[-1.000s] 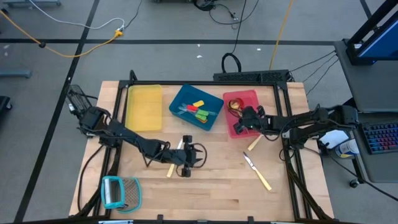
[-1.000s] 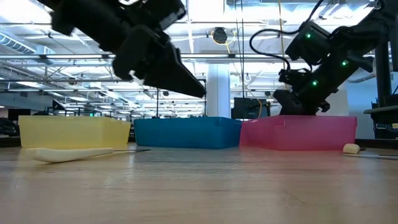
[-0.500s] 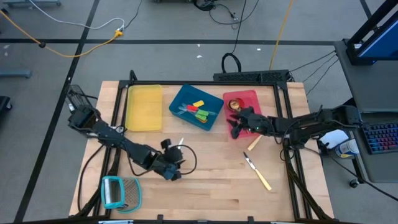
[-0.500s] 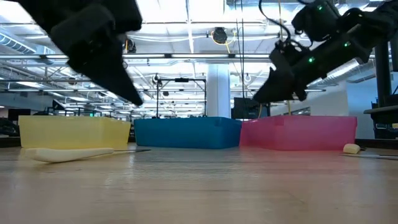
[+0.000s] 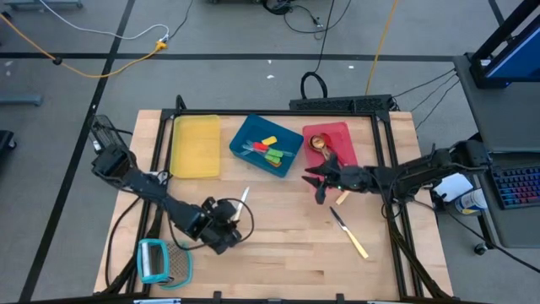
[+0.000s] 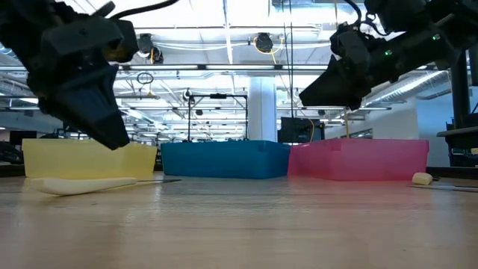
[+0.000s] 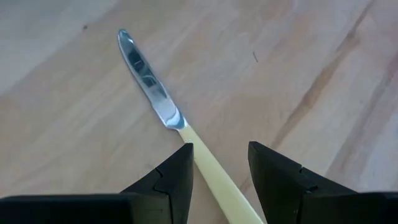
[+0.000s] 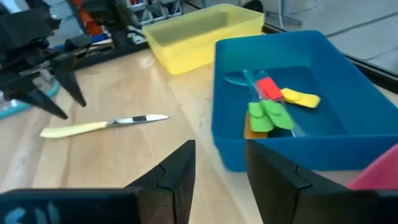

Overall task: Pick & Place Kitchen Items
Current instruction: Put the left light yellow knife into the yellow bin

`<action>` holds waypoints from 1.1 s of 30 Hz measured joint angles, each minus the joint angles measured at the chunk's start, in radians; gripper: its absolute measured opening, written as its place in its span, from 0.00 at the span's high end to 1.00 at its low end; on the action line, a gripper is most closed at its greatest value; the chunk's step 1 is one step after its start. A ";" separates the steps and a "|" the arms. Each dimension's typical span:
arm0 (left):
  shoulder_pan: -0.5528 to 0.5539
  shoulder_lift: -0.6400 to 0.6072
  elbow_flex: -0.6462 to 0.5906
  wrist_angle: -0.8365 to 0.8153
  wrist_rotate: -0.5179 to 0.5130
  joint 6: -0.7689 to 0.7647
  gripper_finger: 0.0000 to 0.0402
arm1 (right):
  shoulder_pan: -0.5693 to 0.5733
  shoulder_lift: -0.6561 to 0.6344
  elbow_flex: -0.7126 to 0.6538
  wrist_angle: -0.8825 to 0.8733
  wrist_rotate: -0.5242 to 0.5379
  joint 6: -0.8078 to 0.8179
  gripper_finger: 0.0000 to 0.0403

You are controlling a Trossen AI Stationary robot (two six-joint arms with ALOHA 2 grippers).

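Note:
A cream-handled knife (image 7: 152,93) lies flat on the wooden table (image 5: 287,253), blade toward the trays. My left gripper (image 7: 221,165) hovers open over its handle, a finger on either side, clear of it in the low view (image 6: 112,138). My right gripper (image 5: 313,186) hangs open and empty in front of the red tray (image 5: 340,133), above the table (image 6: 308,99). The red tray holds a brass spoon (image 5: 318,143). The blue tray (image 8: 348,74) holds green, red, yellow and orange utensils (image 8: 270,106).
A yellow tray (image 5: 196,145) stands at the far left. A teal-framed grater (image 5: 160,260) lies near the front left corner. A second knife (image 5: 348,232) and a cream-handled piece (image 5: 343,196) lie on the table's right half. Bare wood fills the front middle.
My left gripper has swung toward the table's left and near edges, rolling about its own axis, and now points down at the knife's handle. My right gripper has drawn back from over the red tray toward the near edge, risen, and tipped up closer to level. The knife has stayed put.

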 joint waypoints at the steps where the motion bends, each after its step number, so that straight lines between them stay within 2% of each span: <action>1: -0.005 0.004 0.000 0.000 -0.001 -0.012 0.61 | 0.008 0.000 0.000 0.000 0.000 -0.006 0.68; 8: -0.022 0.066 0.001 0.003 -0.006 -0.073 0.60 | 0.055 0.000 -0.037 0.018 0.000 -0.018 0.68; 13: -0.017 0.106 0.001 0.008 -0.008 -0.106 0.60 | 0.071 0.000 -0.103 0.097 0.002 -0.020 0.68; 20: 0.001 0.119 0.001 0.002 -0.009 -0.158 0.60 | 0.070 0.000 -0.238 0.344 0.011 -0.066 0.68; 24: 0.015 0.119 0.001 -0.001 -0.009 -0.156 0.60 | 0.070 0.000 -0.286 0.529 0.059 -0.104 0.68; 33: 0.028 0.119 0.001 0.004 -0.008 -0.174 0.60 | 0.070 0.001 -0.305 0.538 0.055 -0.106 0.68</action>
